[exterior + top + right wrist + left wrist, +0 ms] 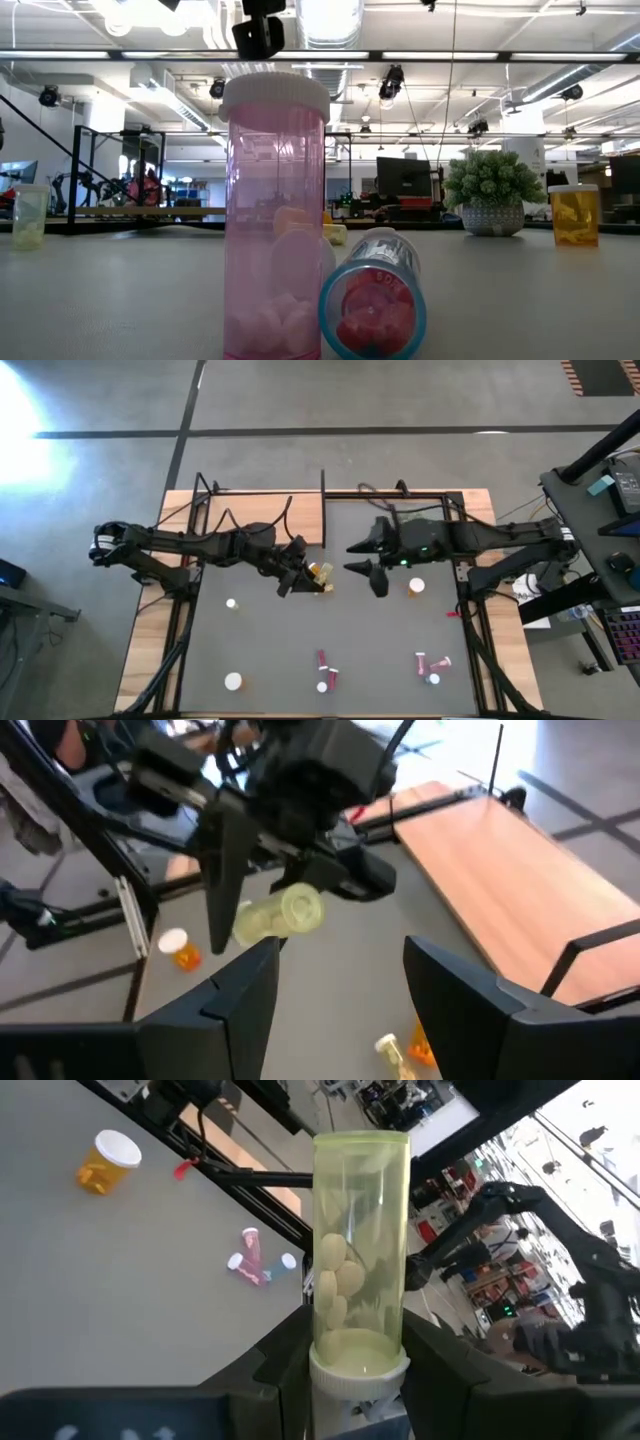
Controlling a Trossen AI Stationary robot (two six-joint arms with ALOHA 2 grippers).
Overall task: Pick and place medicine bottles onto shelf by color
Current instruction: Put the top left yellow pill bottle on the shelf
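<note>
Here the left end effector (297,575) clamps a yellowish bottle (359,1250) aloft; right end effector (366,560) hovers, fingers apart.

Two dark jointed arms, black cables, flat fingers (240,1005), seemingly matte

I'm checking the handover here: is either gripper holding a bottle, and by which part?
The left gripper holds a yellowish bottle, its fingers closed at the white cap end. The right gripper is open and holds nothing.
</note>
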